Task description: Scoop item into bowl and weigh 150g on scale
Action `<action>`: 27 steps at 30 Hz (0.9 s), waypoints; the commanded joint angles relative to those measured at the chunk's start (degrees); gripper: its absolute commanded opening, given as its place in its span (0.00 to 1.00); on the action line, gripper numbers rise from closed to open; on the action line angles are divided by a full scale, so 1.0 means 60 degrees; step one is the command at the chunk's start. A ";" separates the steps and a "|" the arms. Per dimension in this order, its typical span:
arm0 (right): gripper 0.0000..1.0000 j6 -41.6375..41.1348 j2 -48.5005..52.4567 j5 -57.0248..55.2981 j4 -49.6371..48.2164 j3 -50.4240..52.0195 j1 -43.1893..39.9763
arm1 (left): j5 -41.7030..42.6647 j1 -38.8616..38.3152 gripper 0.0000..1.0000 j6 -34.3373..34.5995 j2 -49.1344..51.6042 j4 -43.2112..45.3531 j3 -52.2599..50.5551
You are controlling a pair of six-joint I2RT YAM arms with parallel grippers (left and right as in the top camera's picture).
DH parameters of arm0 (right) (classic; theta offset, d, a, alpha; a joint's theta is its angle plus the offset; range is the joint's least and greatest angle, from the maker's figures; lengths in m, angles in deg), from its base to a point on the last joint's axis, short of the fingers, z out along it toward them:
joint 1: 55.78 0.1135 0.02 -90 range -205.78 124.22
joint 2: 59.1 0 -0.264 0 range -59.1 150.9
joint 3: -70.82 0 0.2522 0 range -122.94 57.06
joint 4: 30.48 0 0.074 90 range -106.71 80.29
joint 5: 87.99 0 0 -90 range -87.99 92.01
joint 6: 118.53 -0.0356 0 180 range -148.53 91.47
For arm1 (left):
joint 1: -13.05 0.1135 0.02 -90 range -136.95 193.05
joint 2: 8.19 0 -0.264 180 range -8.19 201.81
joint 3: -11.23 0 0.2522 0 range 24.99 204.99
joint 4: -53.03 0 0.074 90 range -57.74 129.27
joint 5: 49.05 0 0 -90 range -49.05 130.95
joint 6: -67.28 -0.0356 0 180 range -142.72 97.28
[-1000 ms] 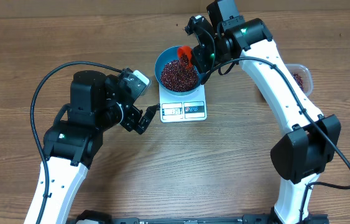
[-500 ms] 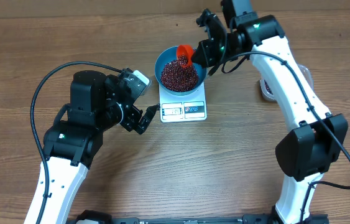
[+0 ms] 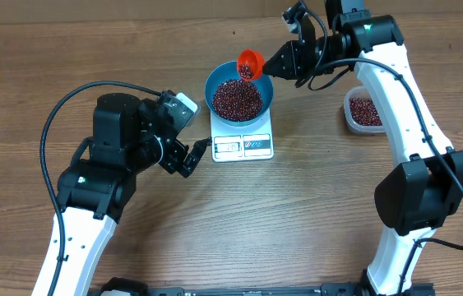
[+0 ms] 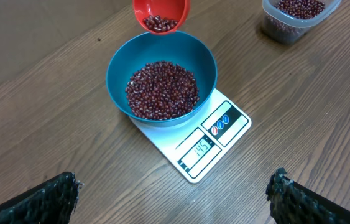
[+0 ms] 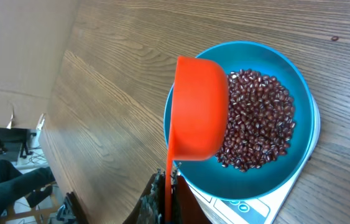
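Beans [image 4: 162, 90] are heaping in the bowl [image 4: 117, 65] on the scale [image 4: 237, 121], reading slightly short of target; right pincer [image 3: 287, 60] is clamping a part-loaded scoop [image 4: 160, 15], left pincer [image 3: 192, 156] is gaping wide.

Plain wood-grain table [image 3: 297, 214] fills pretty much the whole overhead shot. There's a clear plastic tub [image 3: 347, 108] sitting over by the right edge, and an orange-red scoop [image 3: 251, 62] up near top centre, off the table and tilted.
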State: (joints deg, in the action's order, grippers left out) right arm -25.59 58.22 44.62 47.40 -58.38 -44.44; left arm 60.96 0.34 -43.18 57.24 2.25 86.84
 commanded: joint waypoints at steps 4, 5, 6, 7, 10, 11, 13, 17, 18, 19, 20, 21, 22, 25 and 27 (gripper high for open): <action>0.04 0.0015 -0.0142 -0.0605 -0.0062 -0.0342 0.0372 | 0.0131 0.0051 1.00 0.0135 0.0026 0.0025 -0.0015; 0.04 0.0018 -0.0142 -0.0892 -0.0062 -0.0342 0.0492 | 0.0131 0.0051 1.00 0.0135 0.0026 0.0025 -0.0015; 0.04 0.0015 -0.0142 -0.1217 -0.0058 -0.0342 0.0568 | 0.0131 0.0051 1.00 0.0135 0.0026 0.0022 -0.0015; 0.04 0.0018 -0.0142 -0.1745 -0.0055 -0.0342 0.0688 | 0.0131 0.0051 0.99 0.0135 0.0026 0.0025 -0.0015; 0.04 0.0091 -0.0142 -0.2586 -0.0062 -0.0342 0.0860 | 0.0131 0.0051 1.00 0.0135 0.0026 0.0025 -0.0015; 0.04 0.0146 -0.0142 -0.2801 -0.0058 -0.0342 0.0911 | 0.0131 0.0051 1.00 0.0135 0.0026 0.0025 -0.0015; 0.04 0.0448 -0.0142 -0.2852 -0.0066 -0.0342 0.0973 | 0.0131 0.0051 1.00 0.0135 0.0026 0.0025 -0.0015; 0.04 0.0521 -0.0142 -0.2914 -0.0160 -0.0346 0.0984 | 0.0131 0.0051 0.99 0.0135 0.0026 0.0025 -0.0015; 0.04 0.0525 -0.0142 -0.2954 -0.0178 -0.0342 0.0984 | 0.0131 0.0051 0.99 0.0135 0.0026 0.0025 -0.0015; 0.04 0.0521 -0.0142 -0.2903 -0.0211 -0.0342 0.0987 | 0.0131 0.0051 1.00 0.0135 0.0026 0.0022 -0.0015; 0.04 0.0561 -0.0142 -0.2841 -0.0219 -0.0346 0.1005 | 0.0131 0.0051 1.00 0.0135 0.0026 0.0025 -0.0015; 0.04 0.0597 -0.0142 -0.2849 -0.0168 -0.0342 0.1071 | 0.0131 0.0051 0.99 0.0135 0.0026 0.0025 -0.0015; 0.04 0.0780 -0.0142 -0.2849 -0.0076 -0.0346 0.1137 | 0.0131 0.0051 1.00 0.0135 0.0026 0.0025 -0.0015; 0.04 0.0772 -0.0142 -0.3155 -0.0051 -0.0346 0.1191 | 0.0131 0.0051 0.99 0.0135 0.0026 0.0025 -0.0015; 0.04 0.0769 -0.0142 -0.3238 -0.0098 -0.0346 0.1191 | 0.0131 0.0051 0.99 0.0135 0.0026 0.0025 -0.0015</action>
State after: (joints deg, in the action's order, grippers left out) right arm -21.96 58.22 26.70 47.27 -58.38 -37.71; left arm 60.96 0.34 -43.16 57.24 2.25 86.84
